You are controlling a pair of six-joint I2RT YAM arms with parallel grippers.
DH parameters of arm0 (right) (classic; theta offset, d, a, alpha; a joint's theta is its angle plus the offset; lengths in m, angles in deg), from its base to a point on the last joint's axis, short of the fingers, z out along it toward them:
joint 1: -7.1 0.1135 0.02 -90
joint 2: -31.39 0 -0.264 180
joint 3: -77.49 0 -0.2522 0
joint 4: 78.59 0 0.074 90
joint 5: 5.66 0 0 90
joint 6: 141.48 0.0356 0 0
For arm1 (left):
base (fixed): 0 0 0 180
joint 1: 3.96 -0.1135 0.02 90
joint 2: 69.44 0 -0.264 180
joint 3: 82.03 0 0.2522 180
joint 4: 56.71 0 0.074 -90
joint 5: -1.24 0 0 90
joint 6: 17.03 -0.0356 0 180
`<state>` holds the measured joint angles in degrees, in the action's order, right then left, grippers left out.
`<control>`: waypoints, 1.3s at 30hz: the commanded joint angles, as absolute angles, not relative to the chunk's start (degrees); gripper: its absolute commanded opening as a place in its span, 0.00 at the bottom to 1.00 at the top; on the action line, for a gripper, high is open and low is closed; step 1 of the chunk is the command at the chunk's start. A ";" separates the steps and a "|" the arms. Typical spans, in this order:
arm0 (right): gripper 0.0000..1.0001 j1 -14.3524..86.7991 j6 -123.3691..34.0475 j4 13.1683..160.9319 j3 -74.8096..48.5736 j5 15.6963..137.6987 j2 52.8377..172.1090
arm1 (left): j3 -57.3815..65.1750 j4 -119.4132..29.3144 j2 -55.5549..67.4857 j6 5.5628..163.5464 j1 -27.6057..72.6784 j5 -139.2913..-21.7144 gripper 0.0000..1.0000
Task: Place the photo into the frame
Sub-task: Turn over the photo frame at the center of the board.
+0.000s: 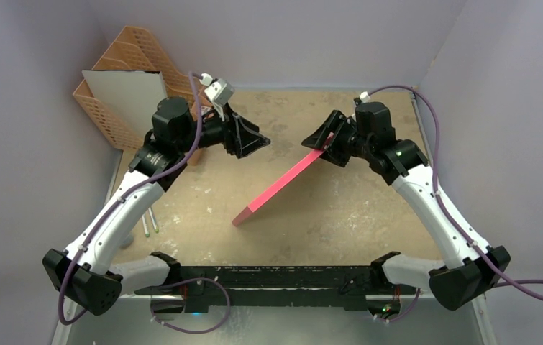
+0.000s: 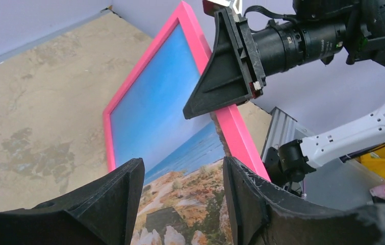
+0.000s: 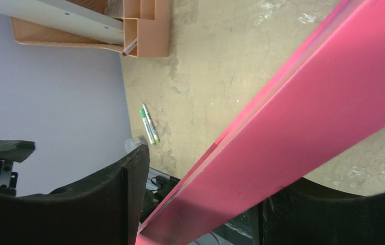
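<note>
The frame (image 1: 283, 180) with its bright pink border (image 2: 195, 35) stands on edge, tilted, its low corner on the table. My right gripper (image 1: 324, 140) is open around its raised end, and the pink edge (image 3: 307, 102) runs slantwise between the fingers (image 3: 208, 173). The photo (image 2: 159, 102), blue sky over sea and brown rocks, fills the frame's face. A rough brown strip shows along the photo's right side. My left gripper (image 1: 257, 141) hangs open facing the photo, apart from it, with nothing between its fingers (image 2: 182, 168).
An orange desk organiser (image 1: 121, 79) holding a white board (image 1: 124, 97) stands at the back left against the wall. Two green pens (image 1: 149, 224) lie near the table's left edge. Purple walls close the table in on three sides.
</note>
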<state>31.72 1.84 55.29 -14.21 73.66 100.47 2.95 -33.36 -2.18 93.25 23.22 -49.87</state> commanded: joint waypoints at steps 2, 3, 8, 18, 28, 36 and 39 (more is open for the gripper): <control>0.66 31.16 2.65 54.48 -15.32 77.47 98.23 | 2.19 -35.96 -2.12 94.24 23.54 -54.69 0.60; 0.65 30.88 2.43 54.75 -15.36 77.47 98.13 | 2.06 -35.69 -1.74 94.37 23.55 -55.44 0.60; 0.54 27.57 -1.55 58.13 -16.11 73.29 99.07 | 1.55 -34.13 0.49 96.36 23.55 -60.68 0.60; 0.48 17.56 -14.61 73.92 -22.51 53.19 104.58 | -6.45 -30.41 8.62 102.50 23.55 -76.62 0.61; 0.53 15.63 -16.17 92.86 -36.97 43.69 106.00 | -11.20 -31.92 16.65 105.57 23.46 -89.85 0.61; 0.60 12.49 -14.65 108.16 -46.54 42.74 112.23 | -16.81 -34.90 17.28 108.88 22.93 -98.21 0.65; 0.66 11.96 -13.50 113.24 -48.39 43.10 114.67 | -18.33 -35.50 17.45 108.91 22.70 -99.56 0.69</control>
